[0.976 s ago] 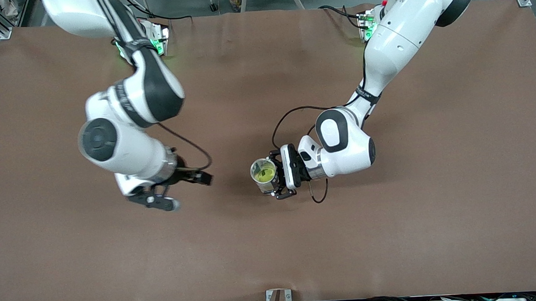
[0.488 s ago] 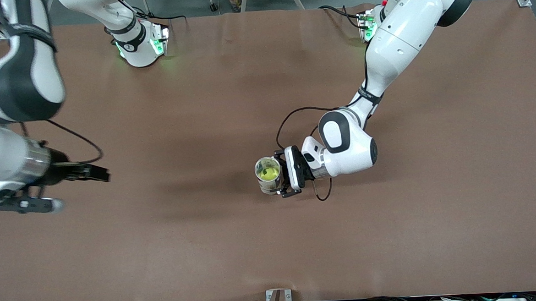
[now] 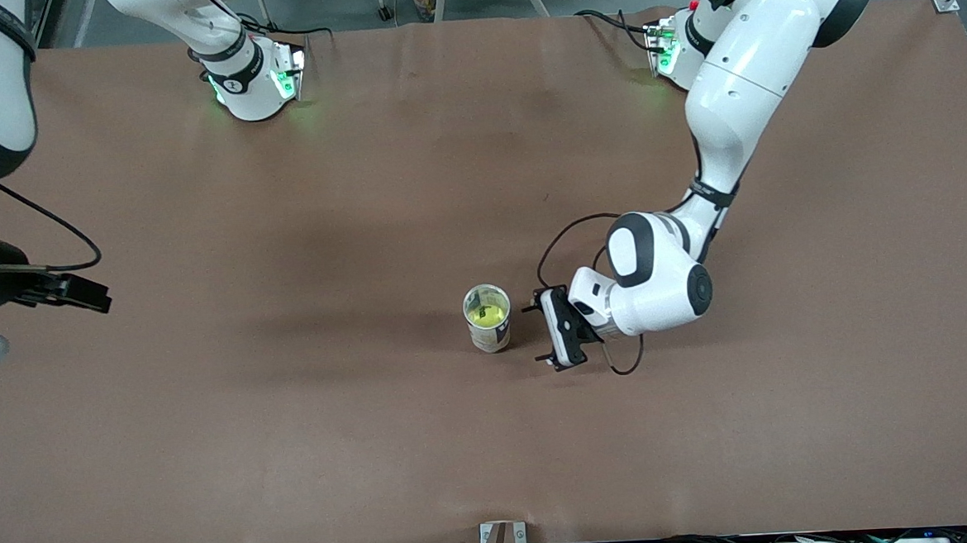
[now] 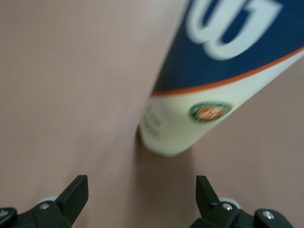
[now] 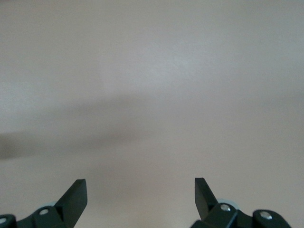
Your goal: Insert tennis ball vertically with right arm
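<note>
A clear tube (image 3: 487, 318) stands upright near the middle of the table, its top open. A yellow-green tennis ball (image 3: 486, 311) lies inside it. In the left wrist view the tube (image 4: 213, 90) shows a blue and white label and stands a short way off from the fingertips. My left gripper (image 3: 536, 334) (image 4: 142, 184) is low beside the tube, toward the left arm's end, open and empty. My right gripper (image 3: 87, 295) (image 5: 141, 186) hangs over the right arm's end of the table, open, with only bare table under it.
The brown table cover (image 3: 377, 443) stretches wide around the tube. Both arm bases (image 3: 254, 81) (image 3: 670, 46) stand at the edge farthest from the front camera. A black cable (image 3: 621, 368) loops under the left wrist.
My left gripper has drawn back from around the tube, which stays standing. My right arm has swung away from the middle to its own end of the table.
</note>
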Controlling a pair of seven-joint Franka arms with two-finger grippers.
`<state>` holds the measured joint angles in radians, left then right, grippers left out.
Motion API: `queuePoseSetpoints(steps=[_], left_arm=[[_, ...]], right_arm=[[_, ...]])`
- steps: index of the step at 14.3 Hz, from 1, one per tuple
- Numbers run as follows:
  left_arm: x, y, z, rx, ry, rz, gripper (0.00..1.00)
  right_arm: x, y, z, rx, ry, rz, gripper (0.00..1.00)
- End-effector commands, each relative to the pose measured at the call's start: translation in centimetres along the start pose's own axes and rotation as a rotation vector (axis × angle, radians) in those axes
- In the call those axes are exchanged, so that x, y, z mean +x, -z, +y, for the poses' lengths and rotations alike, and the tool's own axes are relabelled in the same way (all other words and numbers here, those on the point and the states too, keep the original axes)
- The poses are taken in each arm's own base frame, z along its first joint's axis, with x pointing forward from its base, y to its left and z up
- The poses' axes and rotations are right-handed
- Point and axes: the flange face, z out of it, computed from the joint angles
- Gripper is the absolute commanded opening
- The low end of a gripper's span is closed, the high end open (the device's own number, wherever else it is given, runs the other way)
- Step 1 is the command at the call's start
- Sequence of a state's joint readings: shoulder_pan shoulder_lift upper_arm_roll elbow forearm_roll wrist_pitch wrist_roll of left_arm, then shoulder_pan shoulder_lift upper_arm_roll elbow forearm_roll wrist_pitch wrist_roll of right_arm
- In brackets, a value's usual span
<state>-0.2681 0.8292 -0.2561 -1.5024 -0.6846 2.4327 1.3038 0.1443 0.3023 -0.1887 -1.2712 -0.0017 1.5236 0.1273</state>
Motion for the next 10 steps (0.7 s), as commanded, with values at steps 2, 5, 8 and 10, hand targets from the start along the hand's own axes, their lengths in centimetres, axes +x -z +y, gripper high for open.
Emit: queuePoseSetpoints(steps=[2, 5, 8, 10], left_arm=[[-1.2, 5.6, -1.8, 0.004, 0.194, -0.110, 1.00], [-0.5, 9.3, -2.2, 0.052, 0.330, -0.179, 1.00], [-0.3, 13.2, -2.6, 0.082, 0.526, -0.227, 1.00], [0.5, 15.6, -2.1, 0.125, 0.624, -0.252, 1.00]], right_arm=[[-1.1, 1.9, 4.8, 0.019, 0.010, 0.021, 1.00], [-0.8, 2.0, 7.9, 0.047, 0.050, 0.054, 1.00], [-1.0, 2.3, 7.3, 0.062, 0.077, 0.103, 1.00], [-2.3, 2.1, 7.2, 0.064, 0.081, 0.118, 1.00]])
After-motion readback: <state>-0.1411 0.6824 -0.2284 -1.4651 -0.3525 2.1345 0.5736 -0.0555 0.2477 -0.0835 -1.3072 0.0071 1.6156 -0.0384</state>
